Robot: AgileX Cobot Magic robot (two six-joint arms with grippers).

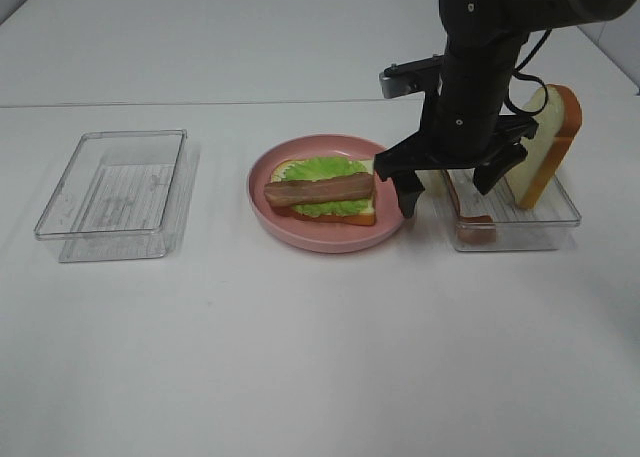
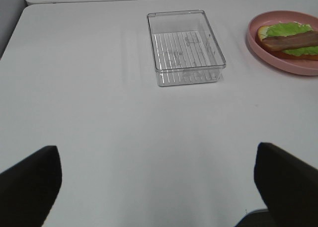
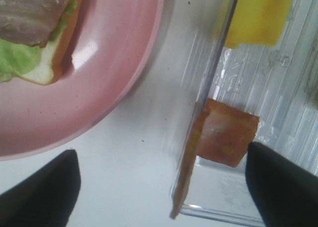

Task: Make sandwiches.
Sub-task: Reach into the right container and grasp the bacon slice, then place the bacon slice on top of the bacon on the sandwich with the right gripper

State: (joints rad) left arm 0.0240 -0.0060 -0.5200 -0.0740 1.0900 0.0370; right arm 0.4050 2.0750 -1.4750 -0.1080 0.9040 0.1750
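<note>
Bread, lettuce and bacon lie stacked as an open sandwich (image 1: 320,192) on a pink plate (image 1: 322,239) in the middle of the table (image 1: 300,377), seen from the high camera. Just beside the plate stands the right tray (image 1: 520,232). A bread slice (image 1: 548,147) leans upright at its far end and a bacon strip (image 1: 472,223) lies inside. The right gripper (image 1: 450,189) hangs over the tray's plate-side end, jaws spread, pinching nothing. The left tray (image 1: 115,192) sits well apart on the other side. In the left wrist view, the left gripper (image 2: 156,152) is spread wide above the table, with the left tray and the plate beyond it. In the right wrist view, the spread jaws straddle the right tray's wall. The bacon strip lies between them, just inside that wall, and cheese (image 3: 258,13) lies further along the tray.
</note>
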